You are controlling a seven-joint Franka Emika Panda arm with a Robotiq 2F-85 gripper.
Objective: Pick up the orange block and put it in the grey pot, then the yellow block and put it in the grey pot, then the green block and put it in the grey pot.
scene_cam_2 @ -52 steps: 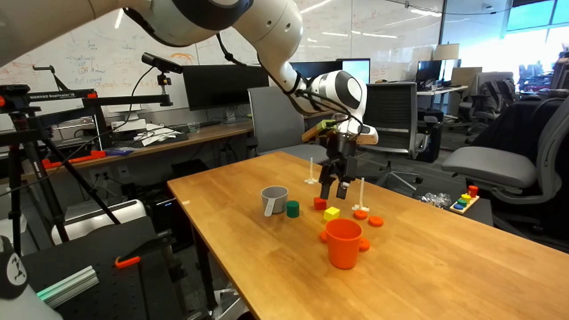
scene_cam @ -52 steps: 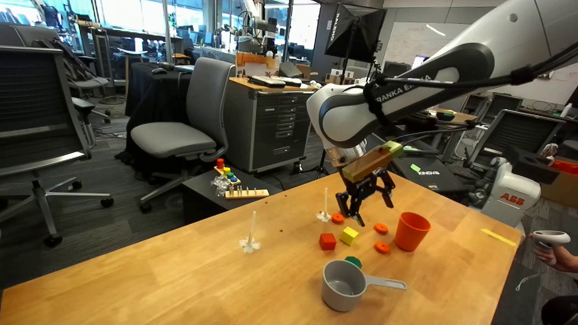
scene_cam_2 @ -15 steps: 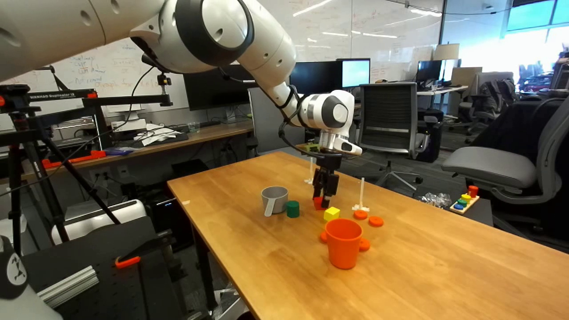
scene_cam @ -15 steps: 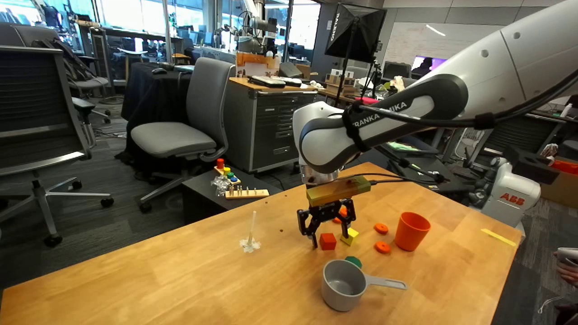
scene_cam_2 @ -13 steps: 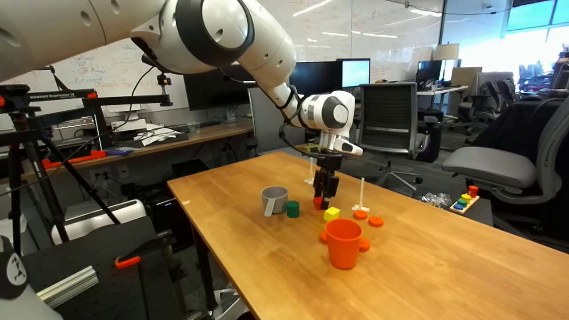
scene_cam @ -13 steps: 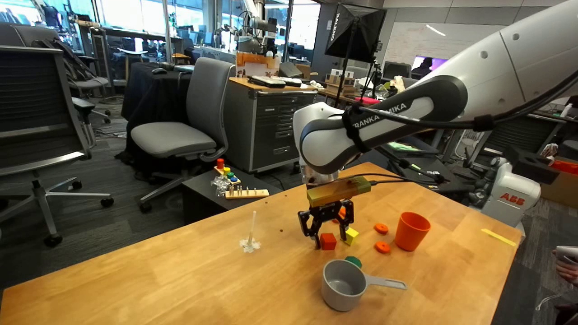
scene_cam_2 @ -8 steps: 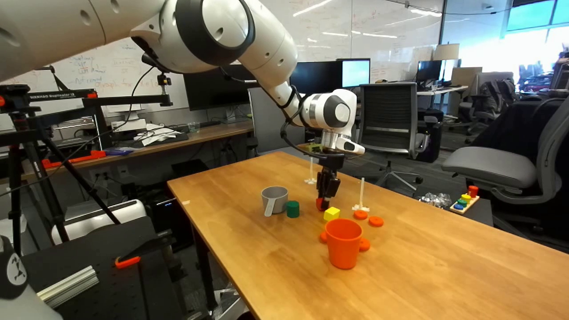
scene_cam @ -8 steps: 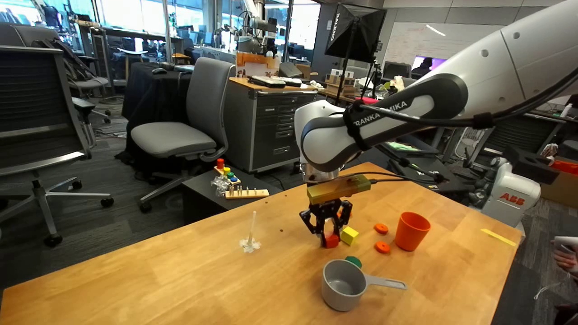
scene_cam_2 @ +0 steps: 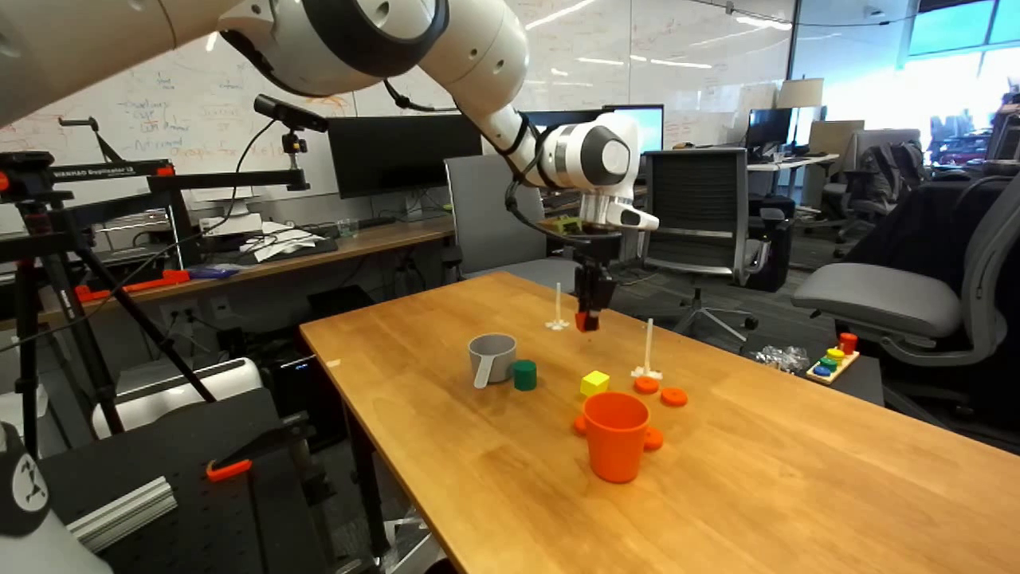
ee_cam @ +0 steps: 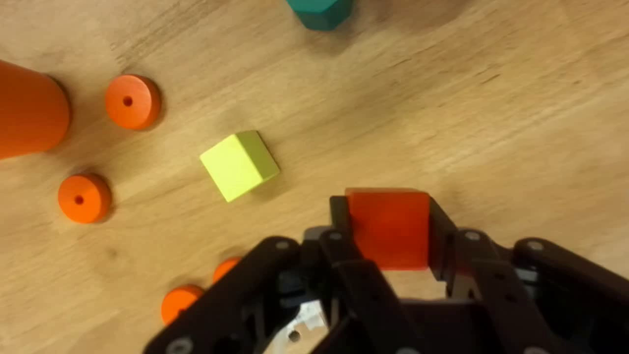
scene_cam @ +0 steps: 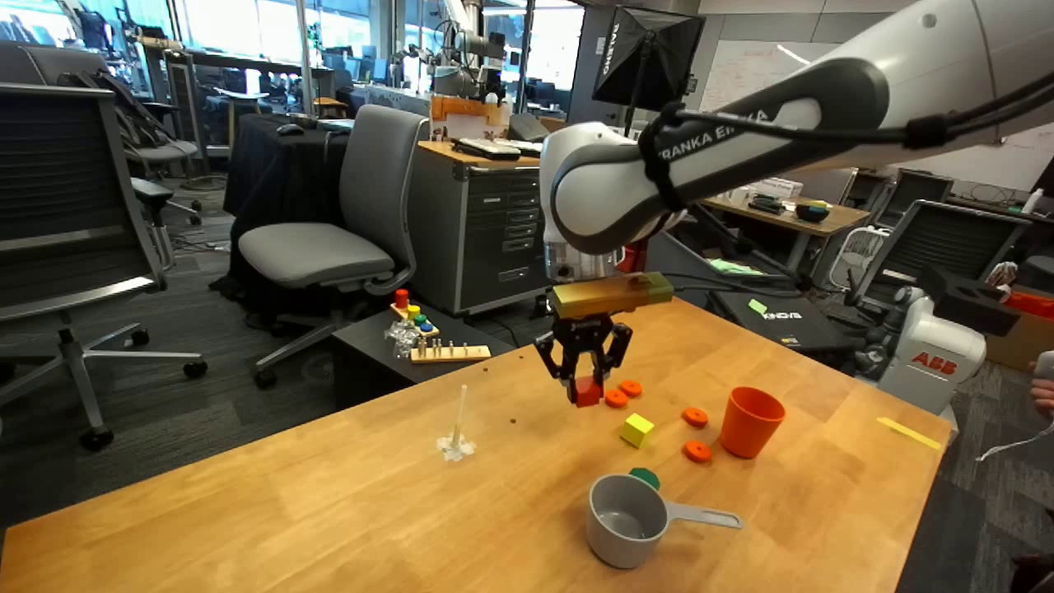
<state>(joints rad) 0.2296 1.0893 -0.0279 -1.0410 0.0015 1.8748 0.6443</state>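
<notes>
Grained wood table, matt plastic-looking grey pot, smooth plastic-looking orange cup, matt yellow block.

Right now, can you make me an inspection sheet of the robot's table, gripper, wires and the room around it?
Surface: wooden table with small dark spots.
Job's things: orange block held above the table; yellow block on it; green block on it, beside the grey pot.
Clutter: orange cup, four orange discs, two upright white pegs.
Gripper: closed on the orange block.
Cables: black cable strapped along the arm.
Surroundings: grey chairs, drawer cabinet, part of a hand at an exterior view's edge.
</notes>
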